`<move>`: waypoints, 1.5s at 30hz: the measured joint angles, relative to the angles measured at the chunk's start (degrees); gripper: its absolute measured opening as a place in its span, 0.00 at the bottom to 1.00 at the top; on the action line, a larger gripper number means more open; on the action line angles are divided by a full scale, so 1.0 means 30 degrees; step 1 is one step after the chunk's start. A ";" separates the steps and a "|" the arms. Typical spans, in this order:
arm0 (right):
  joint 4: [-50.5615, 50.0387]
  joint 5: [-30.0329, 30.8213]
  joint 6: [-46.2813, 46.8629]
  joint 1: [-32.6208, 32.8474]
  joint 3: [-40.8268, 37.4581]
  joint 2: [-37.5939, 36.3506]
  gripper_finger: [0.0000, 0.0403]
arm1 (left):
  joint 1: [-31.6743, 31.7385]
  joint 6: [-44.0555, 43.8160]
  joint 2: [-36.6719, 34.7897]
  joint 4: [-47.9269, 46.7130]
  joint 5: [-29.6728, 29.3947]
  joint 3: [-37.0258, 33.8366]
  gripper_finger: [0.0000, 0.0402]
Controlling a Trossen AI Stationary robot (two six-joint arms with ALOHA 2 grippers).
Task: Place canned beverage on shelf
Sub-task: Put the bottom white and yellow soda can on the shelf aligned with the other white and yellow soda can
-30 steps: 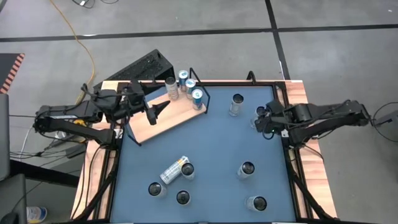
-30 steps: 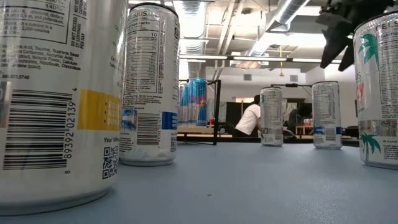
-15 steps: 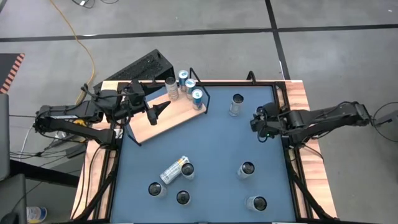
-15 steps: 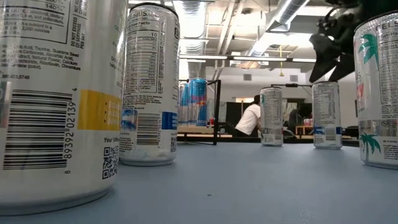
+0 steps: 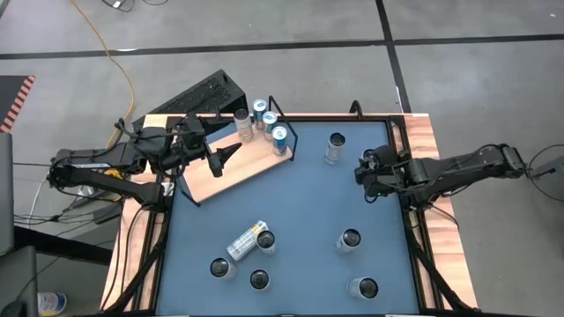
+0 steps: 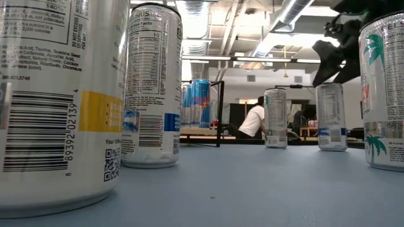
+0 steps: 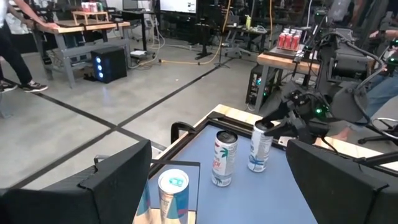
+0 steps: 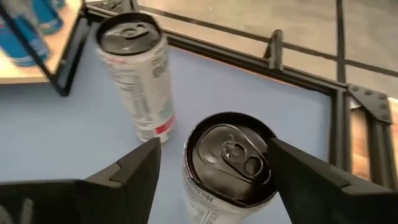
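Observation:
The shelf [image 5: 231, 165], a pale wood board with a black wire frame [image 5: 292, 141], lies at the table's far left and carries several cans [image 5: 270, 121] at its far end. My left gripper [image 5: 226, 158] hovers open and level over the board, holding nothing. My right gripper [image 5: 364, 173] is open at the far right, tipped downward. Its fingers [image 8: 127, 174] stand on either side of the top of an upright silver can [image 8: 227, 158] without touching it. That can [image 6: 331, 117] rests on its base on the blue tabletop. A second can [image 8: 138, 79] stands just beyond it.
Near the front, several more cans stand on the blue top [image 5: 350, 239] [image 5: 363, 287] [image 5: 222, 268] [image 5: 259, 279], and one lies on its side [image 5: 247, 239]. A black rail [image 5: 401, 132] borders the table. A person [image 6: 255, 121] sits in the room behind.
My right gripper has come down and moved a little toward the table's left, tipping further downward, so its open fingers now flank the top of the far-right can. No can has moved.

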 joint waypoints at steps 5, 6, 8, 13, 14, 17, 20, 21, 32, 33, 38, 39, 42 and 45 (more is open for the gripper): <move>-0.0048 -0.0230 -0.1328 0.0379 0.0973 -0.0019 0.73 | 0.0000 -0.0025 0.0000 0.0000 0.0000 0.0000 0.89; -0.0024 -0.0260 -0.1719 0.0578 0.1261 -0.0121 0.73 | 0.0000 -0.0026 0.0000 0.0000 -0.0001 0.0000 0.89; 0.0082 -0.0454 -0.2531 0.1164 0.1974 -0.0244 0.73 | 0.0000 -0.0026 0.0000 0.0000 0.0000 0.0000 0.89; 0.1139 -0.2851 -0.5876 0.3404 0.3944 -0.0233 0.73 | 0.0001 -0.0027 0.0000 -0.0052 0.0321 0.0000 0.89; 0.2005 -0.3434 -0.6818 0.3942 0.4153 -0.0243 0.73 | 0.0007 -0.0034 0.0000 -0.0065 0.0386 0.0000 0.89; 0.5420 -0.4333 -0.9990 0.5435 0.4232 -0.0166 0.73 | 0.0000 -0.0034 0.0000 -0.0080 0.0508 0.0000 0.89; 0.9527 -0.4345 -1.3084 0.6389 0.4246 0.0551 0.73 | 0.0000 -0.0046 0.0000 -0.0086 0.0506 0.0000 0.89; 1.0794 -0.4361 -1.4054 0.6584 0.4246 0.0912 0.73 | 0.0000 -0.0150 0.0000 -0.0087 0.0503 0.0000 0.89; 2.1964 -0.6582 -2.1042 0.7017 0.4246 0.7258 0.73 | 0.0000 -0.0441 0.0000 -0.0073 0.0495 0.0000 0.89; 2.2775 -0.6726 -2.1351 0.7012 0.4246 0.7814 0.73 | 0.0001 -0.0578 0.0000 -0.0073 0.0495 0.0000 0.89; 2.6099 -0.7498 -2.1800 0.7009 0.4246 0.9831 0.73 | 0.0000 -0.1327 0.0000 -0.0037 0.0481 0.0000 0.89; 2.6539 -0.7533 -2.1798 0.7002 0.4246 1.0133 0.73 | 0.0001 -0.1452 0.0000 -0.0029 0.0433 0.0000 0.89; 2.7878 -0.7541 -2.2096 0.7002 0.4246 1.0848 0.73 | 0.0000 -0.1813 0.0000 -0.0007 0.0102 0.0000 0.89; 2.8560 -0.7552 -2.2598 0.6894 0.4746 1.1626 0.73 | 0.0000 -0.1928 -0.0007 0.0022 -0.0432 0.0000 0.89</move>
